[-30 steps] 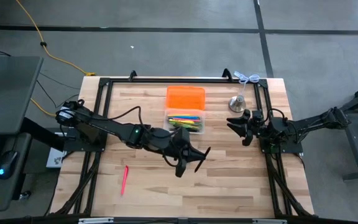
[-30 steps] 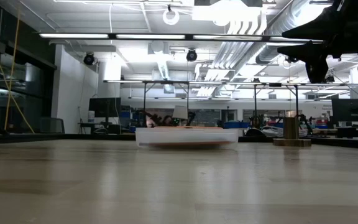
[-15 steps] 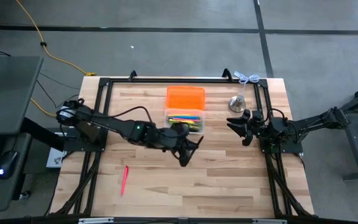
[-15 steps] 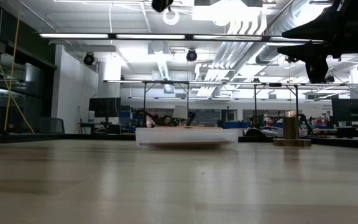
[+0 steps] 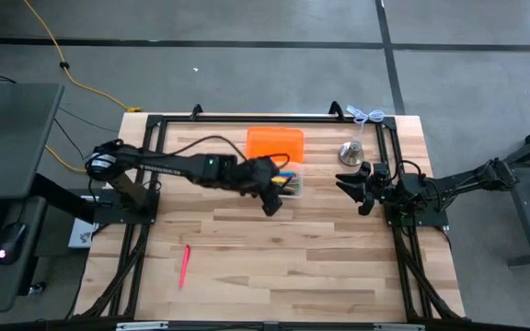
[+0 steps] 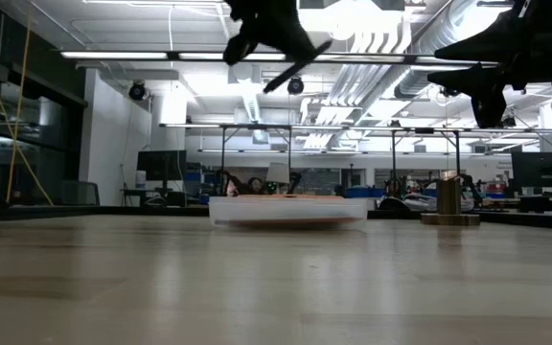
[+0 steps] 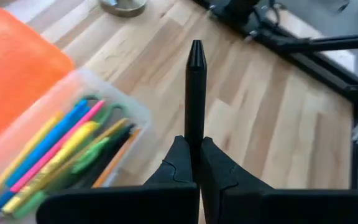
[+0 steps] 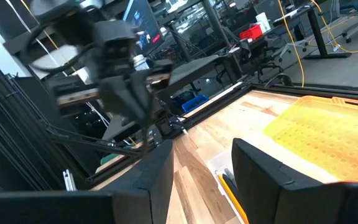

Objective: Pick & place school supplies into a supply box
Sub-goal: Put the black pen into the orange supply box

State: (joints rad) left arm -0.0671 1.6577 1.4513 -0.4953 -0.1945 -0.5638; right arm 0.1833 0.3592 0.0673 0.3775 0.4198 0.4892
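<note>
left gripper [image 7: 196, 163] pinching 1 black pen [image 7: 195, 99], raised beside supply box [image 5: 272, 179] | right gripper [image 5: 355, 190] fingers spread, well apart from box, near bell [image 5: 351, 153]

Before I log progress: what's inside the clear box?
The box holds yellow, blue, pink, green and orange pens plus green scissors. Its near end is hidden behind the left claw, which grips a black pen.

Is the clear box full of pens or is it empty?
Not empty. The clear box already holds a bunch of colored pens, lying flat side by side. The left gripper holds one more, a black pen.
</note>
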